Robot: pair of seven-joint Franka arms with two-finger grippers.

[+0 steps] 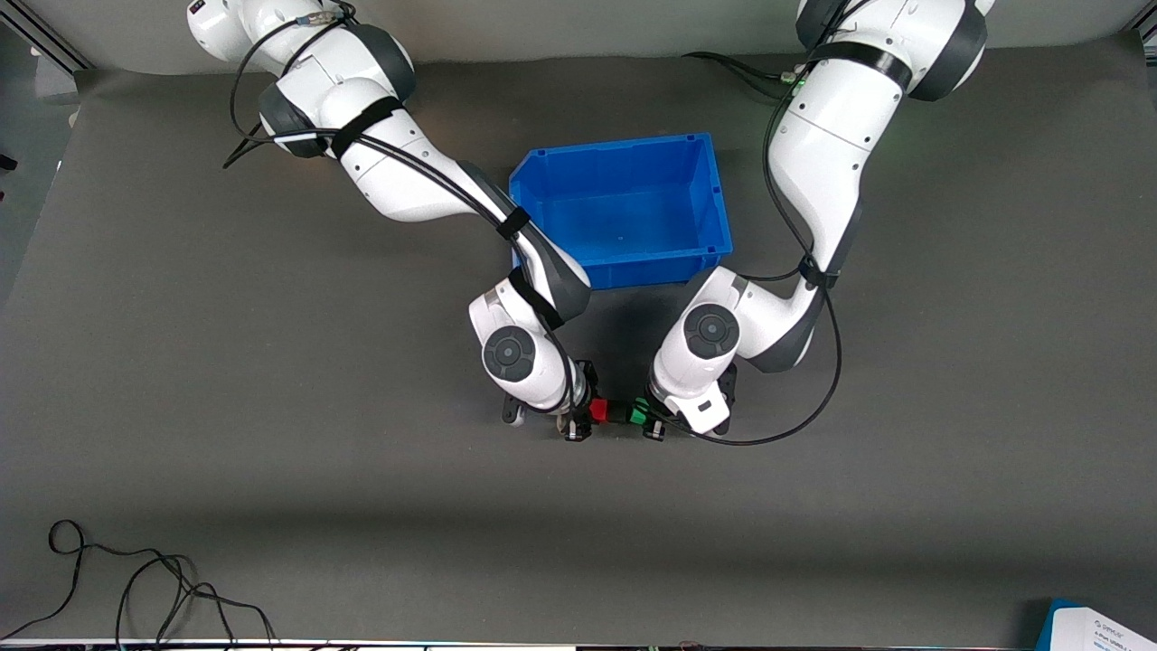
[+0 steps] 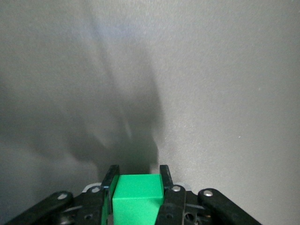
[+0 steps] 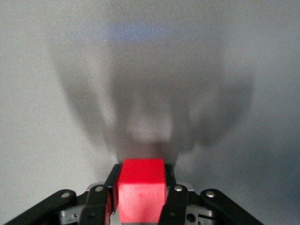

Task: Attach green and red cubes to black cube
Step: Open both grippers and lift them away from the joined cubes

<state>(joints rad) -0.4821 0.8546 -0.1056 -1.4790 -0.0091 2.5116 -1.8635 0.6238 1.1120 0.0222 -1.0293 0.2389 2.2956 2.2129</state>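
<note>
Front view: blue bin (image 1: 714, 212), no contents.

The front view looks down from high across the grey surface (image 1: 271, 452) toward both arm bases. Each wrist view sits close above its own fingers, facing the surface: left frames the green cube (image 2: 137, 197), right the red cube (image 3: 140, 187), both also visible from the front.

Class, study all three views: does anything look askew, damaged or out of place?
Nothing stands out. The left gripper holds the green cube, the right gripper the red cube, with the black cube between them.
</note>
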